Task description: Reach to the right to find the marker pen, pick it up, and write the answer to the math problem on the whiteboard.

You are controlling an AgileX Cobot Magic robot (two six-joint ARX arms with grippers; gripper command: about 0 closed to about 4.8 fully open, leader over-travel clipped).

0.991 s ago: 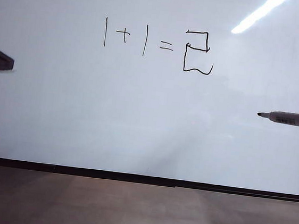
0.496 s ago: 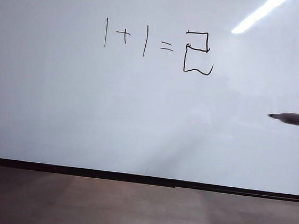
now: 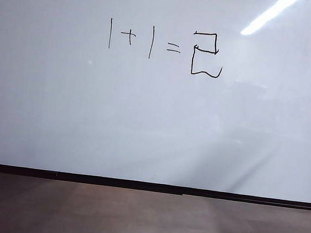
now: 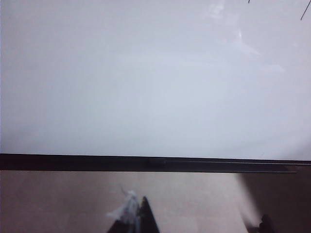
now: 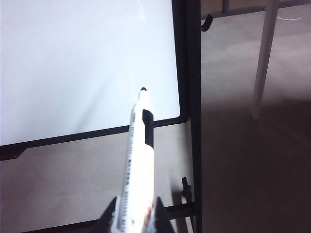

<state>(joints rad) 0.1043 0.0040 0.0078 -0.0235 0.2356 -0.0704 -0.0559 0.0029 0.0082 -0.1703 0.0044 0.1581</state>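
Fingers of the right gripper [image 5: 133, 213] clench the pen [image 5: 137, 160], tip clear of the whiteboard [image 3: 143, 126]. Left gripper [image 4: 138, 221]: closed. Beyond, the problem [image 3: 144, 38] has its answer [image 3: 206, 55]; best keep the tip off.

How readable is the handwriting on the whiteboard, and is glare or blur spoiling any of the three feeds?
Exterior view: lamp glare streaks the whiteboard top right, clear of the sharp math problem and answer. Left wrist view: soft and washed out, left gripper a dark blur at the frame's edge. Right wrist view: marker pen crisp in the right gripper, board evenly bright.
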